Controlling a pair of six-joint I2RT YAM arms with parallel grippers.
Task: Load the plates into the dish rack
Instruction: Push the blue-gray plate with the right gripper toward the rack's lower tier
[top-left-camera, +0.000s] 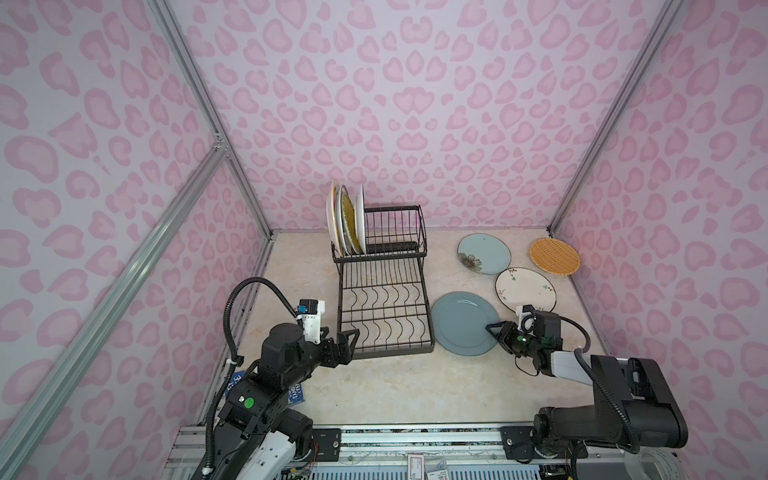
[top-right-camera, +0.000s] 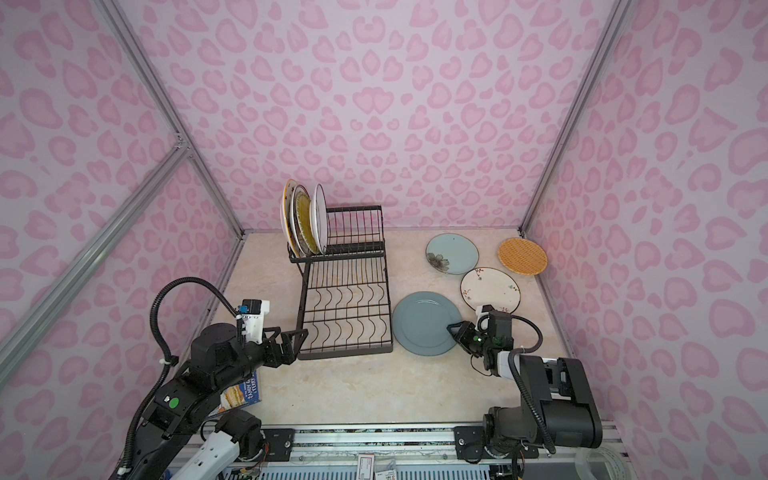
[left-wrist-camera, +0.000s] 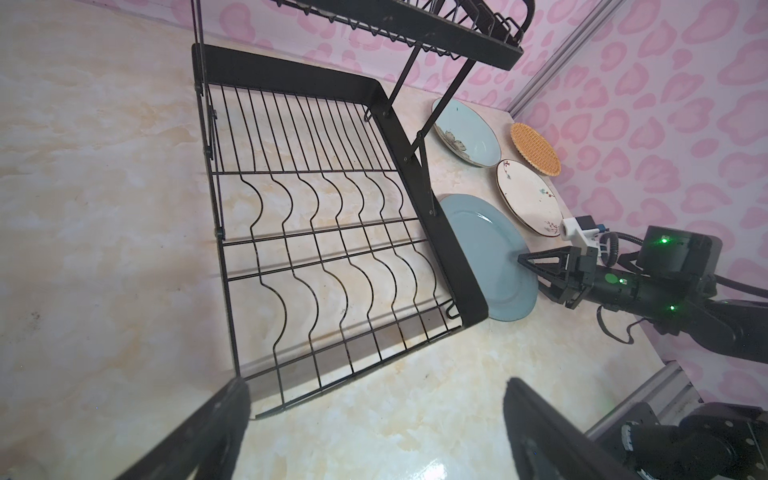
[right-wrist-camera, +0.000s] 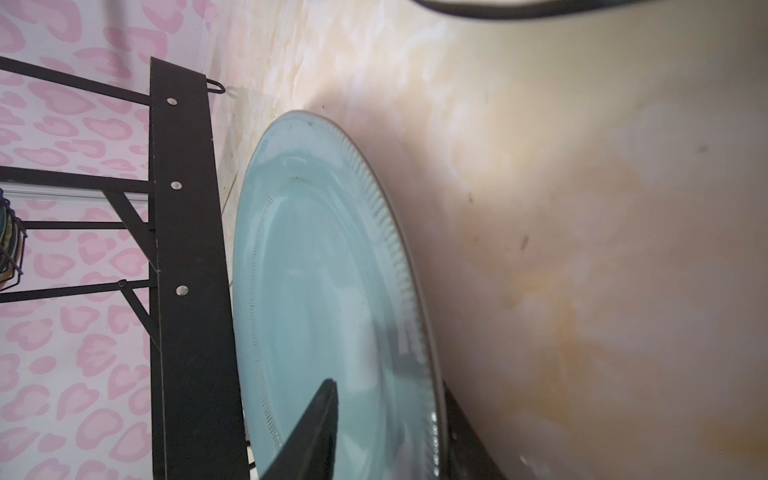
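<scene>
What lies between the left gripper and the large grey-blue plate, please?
The dish rack, namely its lower tray, separates the left gripper from the large grey-blue plate, as both top views show.

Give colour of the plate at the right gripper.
Plain grey-blue plate, finely ribbed rim; shows best in the right wrist view.

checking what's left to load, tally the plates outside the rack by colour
blue: 2 (plain grey-blue plate, pale blue flowered plate)
white: 1 (white plate with printed sprigs)
orange: 1 (orange woven-look plate)
total: 4
</scene>
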